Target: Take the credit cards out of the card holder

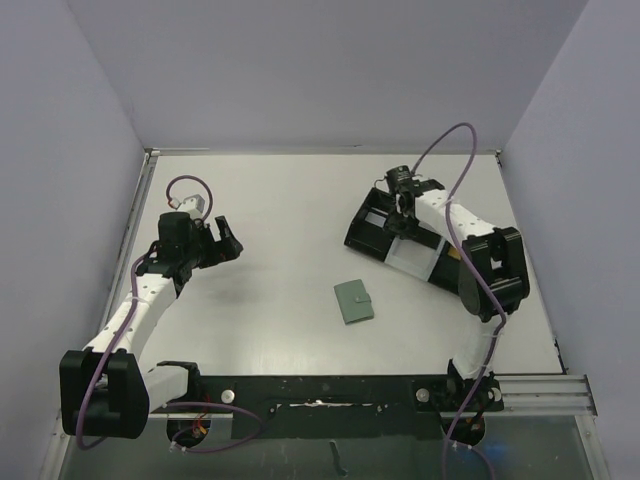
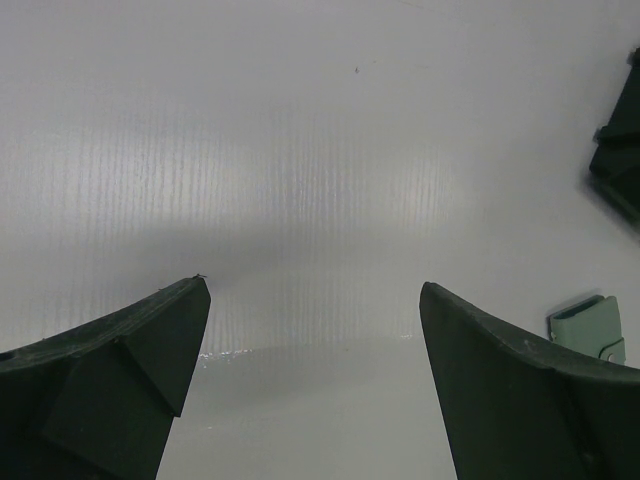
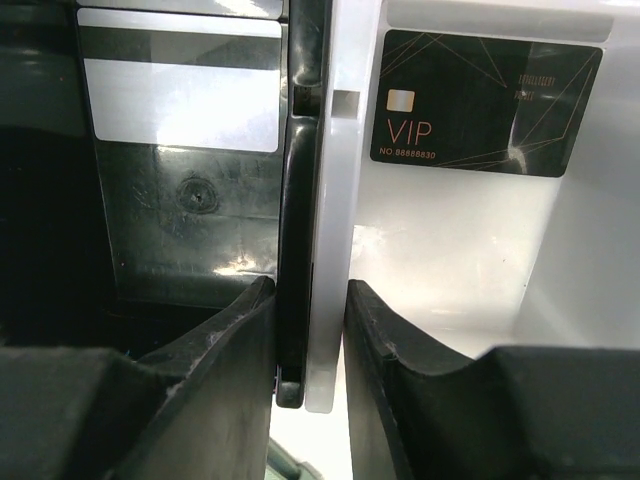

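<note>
My right end effector (image 3: pixel 308 290) pinches the box walls (image 3: pixel 335 200); my left end effector (image 2: pixel 312 284) gapes wide, empty. The black card (image 3: pixel 490 100) and pale card (image 3: pixel 180 110) lie boxed. The card holder (image 1: pixel 353 301) lies closed at the centre of the worktop (image 1: pixel 270 200). I judge unloading nearly finished; next I must release and check it.

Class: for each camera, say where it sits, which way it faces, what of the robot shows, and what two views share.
Top: above and behind, looking down on the table; both arms, left gripper, right gripper show.
Left wrist: looks low across the table; own open fingers show.
Right wrist: looks into black box and white box; own fingers pinch their walls.
Shared: card holder, in top and left wrist.
</note>
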`<control>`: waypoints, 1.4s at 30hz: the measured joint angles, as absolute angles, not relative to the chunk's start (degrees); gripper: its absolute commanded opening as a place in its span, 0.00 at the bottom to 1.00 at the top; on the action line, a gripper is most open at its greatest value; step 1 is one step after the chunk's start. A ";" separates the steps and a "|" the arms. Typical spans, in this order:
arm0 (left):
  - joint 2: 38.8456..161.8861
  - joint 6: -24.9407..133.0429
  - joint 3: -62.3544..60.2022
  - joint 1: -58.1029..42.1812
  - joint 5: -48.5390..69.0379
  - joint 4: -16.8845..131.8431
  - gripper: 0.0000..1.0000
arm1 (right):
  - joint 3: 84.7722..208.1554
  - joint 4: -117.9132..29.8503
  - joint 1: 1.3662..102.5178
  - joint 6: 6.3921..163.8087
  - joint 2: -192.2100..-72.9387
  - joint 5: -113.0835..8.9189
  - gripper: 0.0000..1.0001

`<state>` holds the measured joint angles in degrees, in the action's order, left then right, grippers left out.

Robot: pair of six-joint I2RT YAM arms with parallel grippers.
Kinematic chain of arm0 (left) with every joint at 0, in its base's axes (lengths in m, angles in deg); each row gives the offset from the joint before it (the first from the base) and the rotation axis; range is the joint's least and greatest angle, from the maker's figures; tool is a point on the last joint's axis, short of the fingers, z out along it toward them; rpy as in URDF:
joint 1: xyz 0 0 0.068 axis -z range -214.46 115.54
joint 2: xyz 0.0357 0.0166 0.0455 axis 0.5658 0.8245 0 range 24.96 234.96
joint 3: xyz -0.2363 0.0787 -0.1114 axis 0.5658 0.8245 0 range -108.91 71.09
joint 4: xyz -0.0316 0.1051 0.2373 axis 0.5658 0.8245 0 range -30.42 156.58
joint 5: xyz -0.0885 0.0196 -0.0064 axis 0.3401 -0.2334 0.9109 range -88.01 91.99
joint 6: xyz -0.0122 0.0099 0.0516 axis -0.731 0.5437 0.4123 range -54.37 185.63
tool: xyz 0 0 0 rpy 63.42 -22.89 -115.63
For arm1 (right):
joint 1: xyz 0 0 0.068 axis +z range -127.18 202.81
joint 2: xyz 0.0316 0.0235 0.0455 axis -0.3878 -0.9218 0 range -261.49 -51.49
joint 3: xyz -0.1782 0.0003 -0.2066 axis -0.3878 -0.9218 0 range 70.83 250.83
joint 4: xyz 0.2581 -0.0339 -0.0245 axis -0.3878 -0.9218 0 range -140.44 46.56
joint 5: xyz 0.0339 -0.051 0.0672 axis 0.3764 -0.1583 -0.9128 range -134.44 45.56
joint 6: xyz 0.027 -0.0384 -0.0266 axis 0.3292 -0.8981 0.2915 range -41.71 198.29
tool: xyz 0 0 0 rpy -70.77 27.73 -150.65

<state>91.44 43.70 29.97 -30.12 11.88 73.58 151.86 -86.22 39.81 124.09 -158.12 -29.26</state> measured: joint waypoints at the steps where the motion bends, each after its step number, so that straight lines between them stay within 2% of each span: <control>1: 91.44 43.68 29.97 -30.12 11.88 73.60 0.87 | 152.83 -86.24 40.70 123.74 -158.95 -29.24 0.22; 16: 91.39 43.57 29.97 -30.14 11.62 73.98 0.87 | 164.74 -85.94 56.03 117.18 -167.52 -34.05 0.20; 31: 91.31 43.54 29.97 -30.12 11.64 73.95 0.87 | 166.57 -85.52 60.88 115.76 -168.88 -37.85 0.24; 37: 91.31 43.54 29.97 -30.12 11.64 73.95 0.87 | 167.82 -85.28 61.93 114.67 -169.49 -39.38 0.36; 42: 91.31 43.54 29.97 -30.12 11.64 73.95 0.87 | 170.11 -85.63 61.97 114.78 -169.49 -42.00 0.58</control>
<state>91.31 43.54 29.97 -30.12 11.64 73.95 170.11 -85.63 61.97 114.78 -169.49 -42.00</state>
